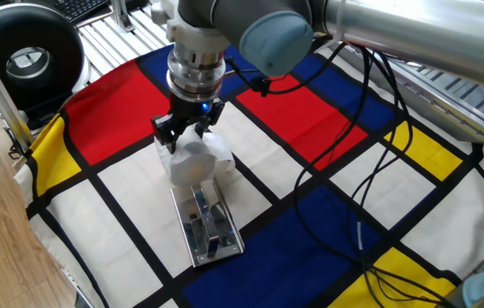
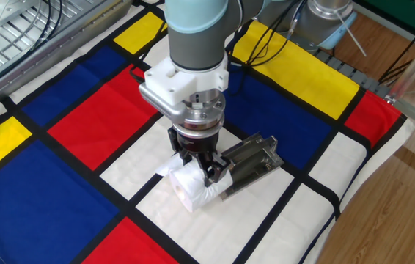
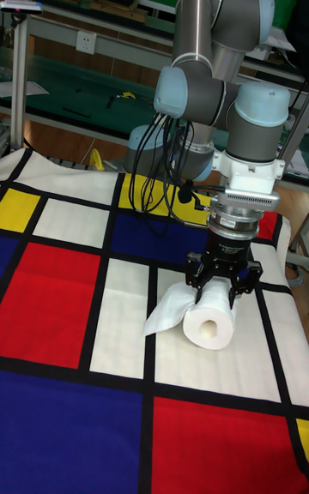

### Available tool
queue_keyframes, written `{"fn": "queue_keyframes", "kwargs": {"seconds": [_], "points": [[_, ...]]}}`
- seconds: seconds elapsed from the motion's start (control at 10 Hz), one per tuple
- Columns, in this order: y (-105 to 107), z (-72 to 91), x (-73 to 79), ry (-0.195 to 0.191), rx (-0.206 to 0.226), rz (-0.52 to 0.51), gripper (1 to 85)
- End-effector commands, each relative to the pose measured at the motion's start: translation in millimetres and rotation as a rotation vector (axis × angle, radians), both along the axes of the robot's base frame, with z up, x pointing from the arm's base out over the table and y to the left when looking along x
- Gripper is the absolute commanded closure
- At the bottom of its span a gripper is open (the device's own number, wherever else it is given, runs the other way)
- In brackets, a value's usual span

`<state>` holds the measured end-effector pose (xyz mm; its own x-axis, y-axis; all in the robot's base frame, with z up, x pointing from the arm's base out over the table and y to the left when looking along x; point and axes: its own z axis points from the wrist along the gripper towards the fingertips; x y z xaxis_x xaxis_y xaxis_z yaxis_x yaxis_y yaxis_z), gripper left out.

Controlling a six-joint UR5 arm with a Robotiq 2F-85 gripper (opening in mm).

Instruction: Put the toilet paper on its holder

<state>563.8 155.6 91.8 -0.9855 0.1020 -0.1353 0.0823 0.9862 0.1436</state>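
The white toilet paper [image 1: 192, 160] [image 2: 193, 189] [image 3: 209, 322] lies on its side on a white square of the cloth, a loose sheet trailing from it. My gripper [image 1: 188, 133] [image 2: 202, 169] [image 3: 221, 286] stands straight above the roll, its black fingers down on either side and shut on it. The chrome holder [image 1: 208, 222] [image 2: 249, 164] lies flat right beside the roll, one end touching or nearly touching it. In the tall fixed view the holder is hidden behind the gripper.
A cloth of red, blue, yellow and white squares [image 1: 327, 111] covers the table. Black cables [image 1: 370, 171] trail across it on the right. A black round device [image 1: 32, 56] stands off the cloth's far left corner. The table edge [image 2: 354, 220] is well beyond the holder.
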Motion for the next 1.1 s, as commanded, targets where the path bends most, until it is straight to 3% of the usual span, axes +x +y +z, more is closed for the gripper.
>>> {"fn": "queue_keyframes", "kwargs": {"seconds": [0.0, 0.4, 1.0], "points": [[4.5, 2.1, -1.0, -0.001, 0.020, 0.016, 84.3], [6.6, 2.2, -1.8, 0.004, 0.030, 0.000, 84.3], [27.3, -0.1, -22.5, 0.013, 0.042, -0.052, 84.3]]}}
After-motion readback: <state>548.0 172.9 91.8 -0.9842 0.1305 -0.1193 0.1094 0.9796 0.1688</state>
